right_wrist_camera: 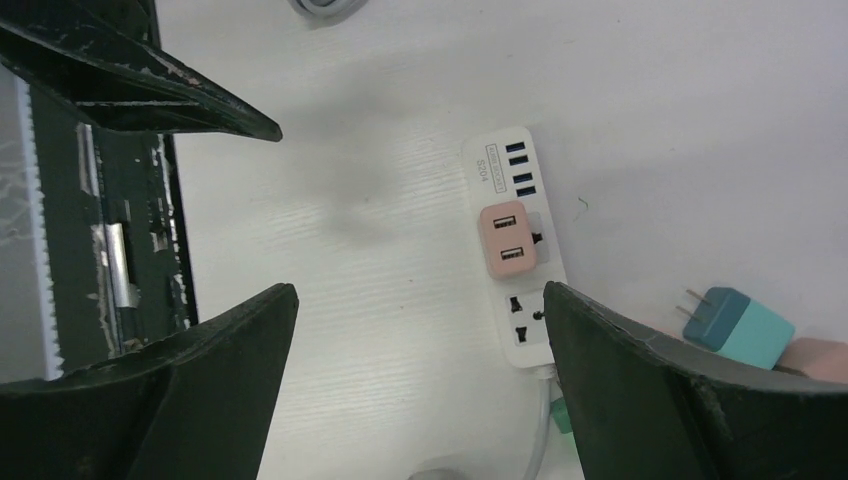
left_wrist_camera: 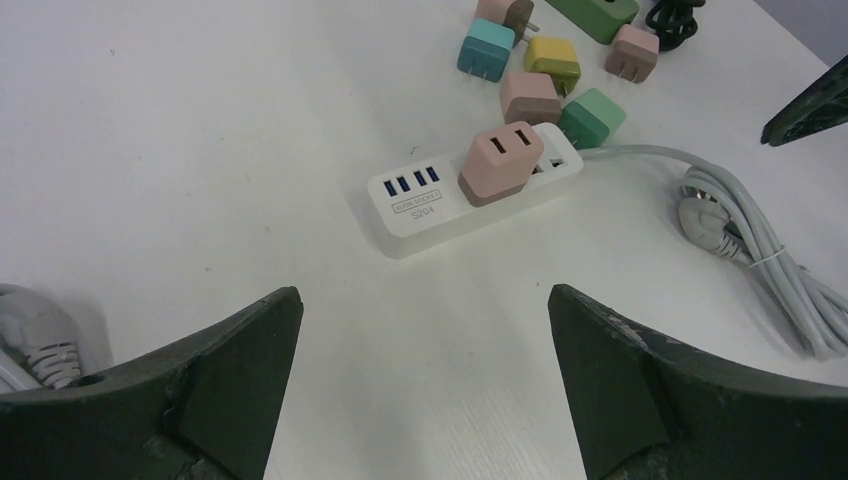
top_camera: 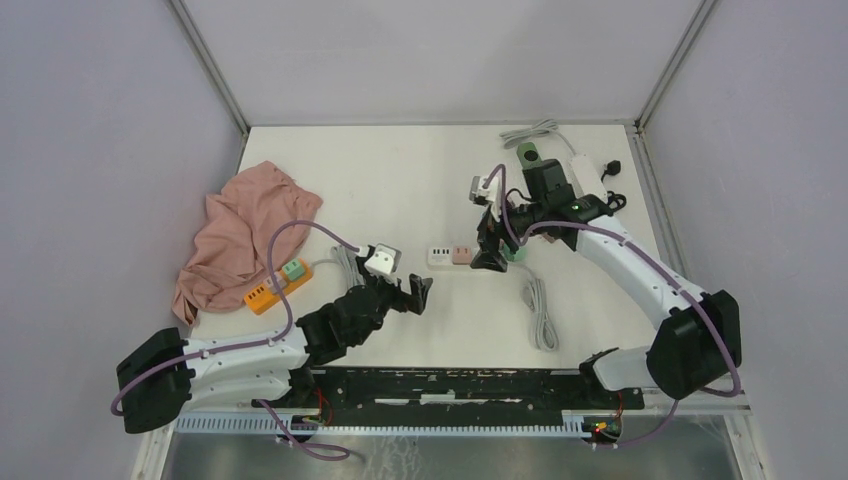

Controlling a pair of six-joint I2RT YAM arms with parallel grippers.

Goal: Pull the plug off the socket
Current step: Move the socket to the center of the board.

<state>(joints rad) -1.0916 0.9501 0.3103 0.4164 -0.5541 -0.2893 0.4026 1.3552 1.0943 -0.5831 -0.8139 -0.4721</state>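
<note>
Seen from above, the right end effector (top_camera: 490, 262) covered the end of the power strip (top_camera: 447, 256) nearest the bench's right edge and most loose plugs (left_wrist_camera: 530, 96) there, while the cable coil (left_wrist_camera: 770, 262) ran off the left wrist view.

Left hand (top_camera: 420, 293), right hand (top_camera: 490, 256): jaws spread.

- Power strip (left_wrist_camera: 440, 215): smooth white plastic, faint sheen.
- Pink plug (left_wrist_camera: 500, 162): matt plastic, smooth faces.
- Worktop (left_wrist_camera: 200, 150): matt white, faintly grained.
- Cloth (top_camera: 245, 235): soft, crumpled pink fabric.
- Cable (left_wrist_camera: 640, 153): smooth pale-grey plastic sheath.
</note>
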